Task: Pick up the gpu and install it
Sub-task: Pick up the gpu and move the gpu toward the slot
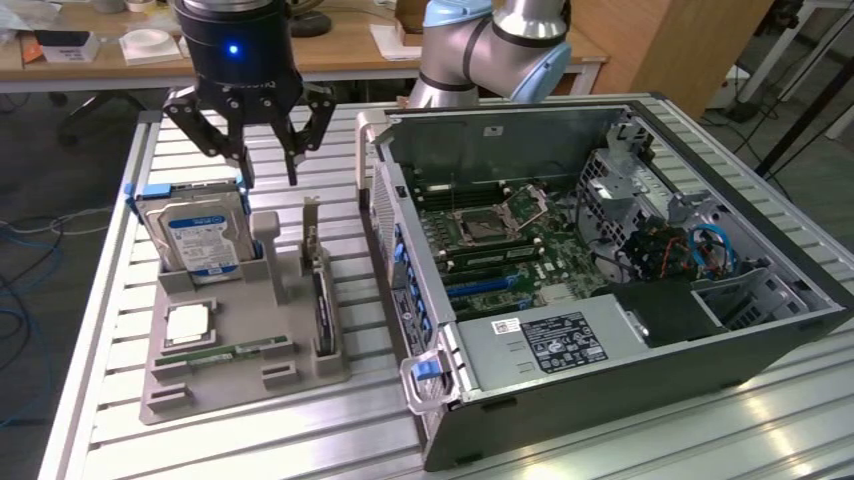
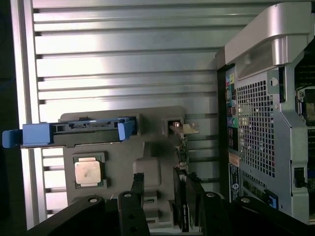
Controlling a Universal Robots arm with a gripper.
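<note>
Aluminium slatted table (image 1: 747, 440) carries all parts. Open computer case (image 1: 627, 410) lies on its side at the exterior view's right, motherboard exposed. Grey parts tray (image 1: 240, 385) sits just beside it. Gripper (image 1: 267, 165) hangs above the tray's far end, fingers partly open and gripping nothing. Hard drive (image 1: 200, 235) stands upright in a blue-handled carrier. The gpu (image 1: 320, 300) stands on edge in the tray slot nearest the case, untouched. Processor (image 1: 187, 322) lies flat in its recess.

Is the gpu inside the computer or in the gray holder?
In the holder: the gpu stands on edge in a slot, outside the computer.
</note>
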